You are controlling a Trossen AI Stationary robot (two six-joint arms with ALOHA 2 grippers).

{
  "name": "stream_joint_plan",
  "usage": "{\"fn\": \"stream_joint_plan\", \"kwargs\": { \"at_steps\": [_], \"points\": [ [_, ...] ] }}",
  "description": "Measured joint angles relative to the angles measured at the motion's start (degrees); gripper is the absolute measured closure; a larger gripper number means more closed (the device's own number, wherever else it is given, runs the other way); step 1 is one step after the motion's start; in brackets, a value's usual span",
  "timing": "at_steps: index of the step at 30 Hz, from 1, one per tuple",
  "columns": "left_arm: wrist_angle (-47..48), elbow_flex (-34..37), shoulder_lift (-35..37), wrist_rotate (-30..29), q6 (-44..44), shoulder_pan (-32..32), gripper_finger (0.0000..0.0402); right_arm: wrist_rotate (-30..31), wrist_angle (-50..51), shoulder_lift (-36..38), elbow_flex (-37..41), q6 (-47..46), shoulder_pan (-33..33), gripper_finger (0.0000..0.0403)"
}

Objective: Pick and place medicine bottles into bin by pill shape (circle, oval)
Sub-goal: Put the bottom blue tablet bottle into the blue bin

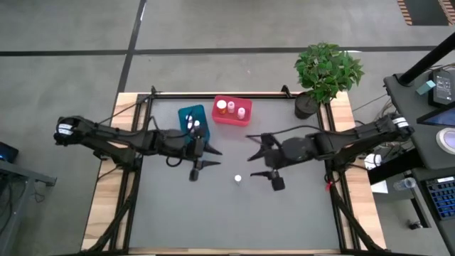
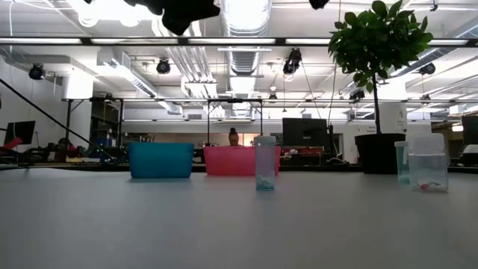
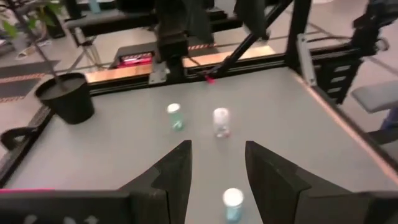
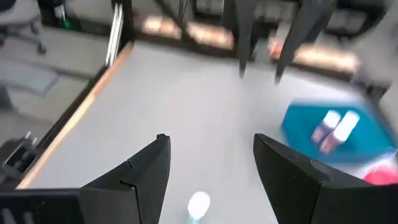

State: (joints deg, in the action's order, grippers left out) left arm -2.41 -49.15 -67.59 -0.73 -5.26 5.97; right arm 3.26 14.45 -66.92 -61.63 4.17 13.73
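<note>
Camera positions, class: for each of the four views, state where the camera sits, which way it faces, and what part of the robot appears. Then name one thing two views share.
High view: above the table, facing straight down; both arms, left gripper and right gripper, blue bin, red bin.
Low view: table height, facing level across; arms only at the top edge.
Left wrist view: behind its open fingers, facing the plant pot.
Right wrist view: behind its open fingers, facing the blue bin.
Shared: the lone bottle, in all four views.
</note>
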Motion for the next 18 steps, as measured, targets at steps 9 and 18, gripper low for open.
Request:
{"fn": "stream_joint_plan", "kwargs": {
  "at_steps": [9,18],
  "points": [
    [-0.29,0.0,-1.73,-0.09,6.34,4.2,0.027,0.22,18.18,-11.01,-8.76,-9.47,3.49,0.0184],
    [-1.62,0.02,-3.83,-4.25,6.99,9.32,0.027,8.56,17.82,-20.5,-8.37,-8.09,3.87,0.0184]
  ]
}}
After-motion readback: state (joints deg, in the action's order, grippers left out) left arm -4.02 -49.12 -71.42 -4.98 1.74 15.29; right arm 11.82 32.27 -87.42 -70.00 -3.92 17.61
